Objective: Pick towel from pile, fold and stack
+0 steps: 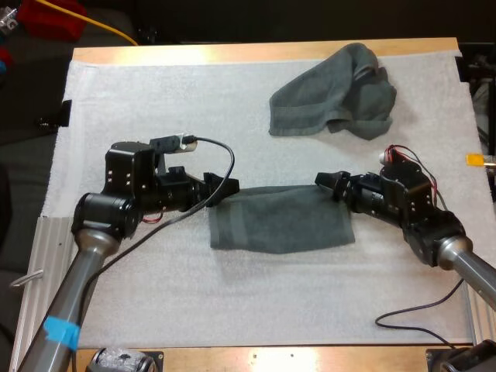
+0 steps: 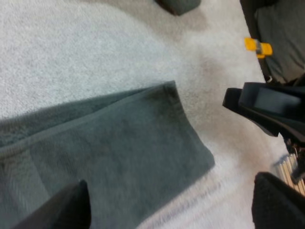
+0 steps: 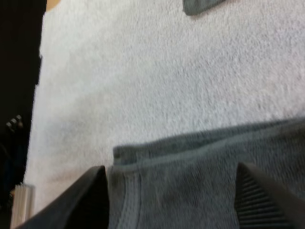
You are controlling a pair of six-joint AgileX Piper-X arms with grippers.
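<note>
Currently, a folded towel [image 1: 280, 219] lies flat near the middle of the white mat [image 1: 155, 101], its long side running from 9 o'clock to 3 o'clock in the high view. A crumpled towel [image 1: 329, 94] sits well apart from it, at about 1 o'clock from the mat's centre and near the far edge of the wooden table [image 1: 256, 53].

The left gripper [image 1: 225, 188] is at the folded towel's 9 o'clock end, by the far corner. Its fingers [image 2: 62, 207] stand wide apart, gripping nothing. In the left wrist view one finger is over the cloth and the other is over bare mat past the towel's edge.

The right gripper [image 1: 329, 184] is at the folded towel's 2 o'clock corner, pointing toward 9 o'clock. Its fingers [image 3: 267, 200] are likewise spread and clamp nothing. In the right wrist view the towel's hemmed edge lies flat between and below them.

The two grippers face each other across the folded towel's far edge.
</note>
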